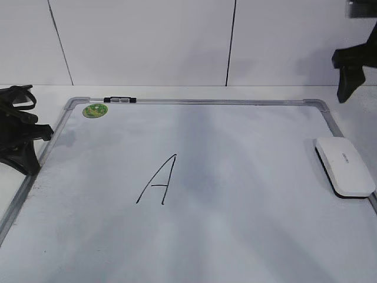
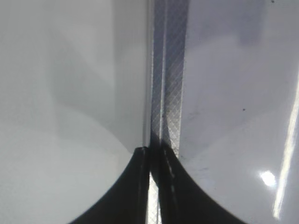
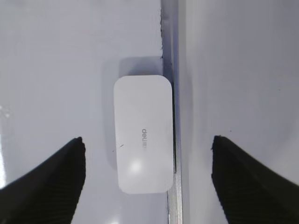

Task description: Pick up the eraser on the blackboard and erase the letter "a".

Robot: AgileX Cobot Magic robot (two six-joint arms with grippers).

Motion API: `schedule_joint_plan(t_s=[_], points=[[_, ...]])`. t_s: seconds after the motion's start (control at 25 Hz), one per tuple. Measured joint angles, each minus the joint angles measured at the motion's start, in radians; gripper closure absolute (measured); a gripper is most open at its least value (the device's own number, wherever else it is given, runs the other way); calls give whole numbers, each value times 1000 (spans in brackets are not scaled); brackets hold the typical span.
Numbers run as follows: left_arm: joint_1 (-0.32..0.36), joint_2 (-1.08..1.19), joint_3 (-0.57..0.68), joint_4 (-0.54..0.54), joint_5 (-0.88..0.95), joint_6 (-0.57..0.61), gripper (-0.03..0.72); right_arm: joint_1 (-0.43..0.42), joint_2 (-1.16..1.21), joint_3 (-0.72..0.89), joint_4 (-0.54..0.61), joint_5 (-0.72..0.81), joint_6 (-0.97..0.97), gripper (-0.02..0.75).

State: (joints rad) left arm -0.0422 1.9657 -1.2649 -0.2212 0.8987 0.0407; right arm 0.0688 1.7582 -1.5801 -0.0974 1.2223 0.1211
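The white eraser (image 1: 344, 167) lies flat on the blackboard (image 1: 235, 236), hard against its right frame. The only writing I see is a tall pointed capital A (image 1: 158, 183), the letter "a" to erase. High above the eraser hangs my right gripper (image 1: 347, 79). In the right wrist view that gripper (image 3: 147, 140) stands open, with the eraser (image 3: 144, 133) centred far below between its fingers. At the board's left edge rests my left gripper (image 1: 35, 138). The left wrist view shows the left gripper (image 2: 154, 150) shut and empty over the metal frame (image 2: 170, 70).
A round green sticker (image 1: 95, 110) and a black-and-clear clip (image 1: 119, 100) sit at the board's far left corner. A white panelled wall (image 1: 147, 41) rises behind the table. The silver frame (image 3: 174, 93) runs just right of the eraser.
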Motion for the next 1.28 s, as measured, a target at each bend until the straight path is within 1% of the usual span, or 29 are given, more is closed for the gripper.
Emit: schedule_joint_plan(t_s=[0.2,0.32,0.4,0.64,0.72,0.88,1.04,1.28], points=[[0,0,0,4,14,0,671,0,-132,0,23,7,0,82],[0,0,0,4,33,0,650,0,-178,0,29,13,0,85],[0,0,0,9,50,0,617,0,-192,0,29,18,0,87],[1,-22,4,42,82,0,465,0,-203,0,44,21,0,101],[1,-44,4,43,82,0,437,0,-203,0,48,22,0,104],[1,-97,-19,44,101,0,423,0,-211,0,63,23,0,104],[1,-180,-76,24,153,-1,418,0,-254,0,74,26,0,104],[1,-376,-163,-19,214,-1,367,0,-413,12,77,28,6,105]])
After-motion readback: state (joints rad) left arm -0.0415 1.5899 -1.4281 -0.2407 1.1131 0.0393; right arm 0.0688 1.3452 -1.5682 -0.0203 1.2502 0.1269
